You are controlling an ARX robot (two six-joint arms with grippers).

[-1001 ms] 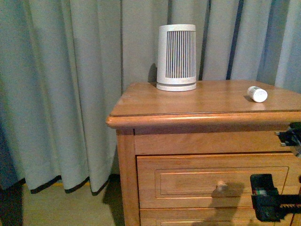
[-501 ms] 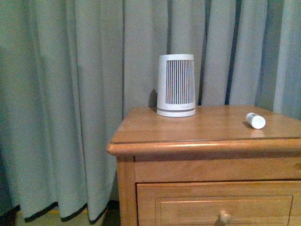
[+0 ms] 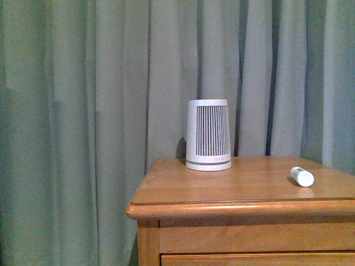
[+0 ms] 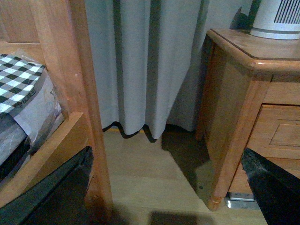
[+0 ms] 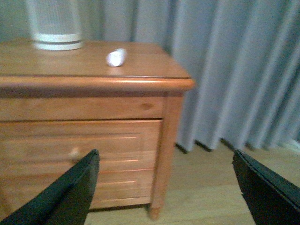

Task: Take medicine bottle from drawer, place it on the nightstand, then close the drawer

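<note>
medicine bottle point(image 3: 302, 177) lying on nightstand point(image 3: 233, 209), drawer point(image 5: 79, 149) shut

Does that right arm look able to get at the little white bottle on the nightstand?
Probably yes: the medicine bottle lies uncovered on the nightstand, apart from the ribbed canister, and the right gripper faces it, open.

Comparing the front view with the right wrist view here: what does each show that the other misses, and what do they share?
Only the front view shows the full height of the white ribbed tapered canister.

Only the right wrist view shows the upper drawer shut flush, its small round wooden knob, the pale floor and the open right gripper, holding nothing.

Both show the orange-brown wooden nightstand, the grey curtain and the tiny white medicine bottle lying on its side on the nightstand top.
</note>
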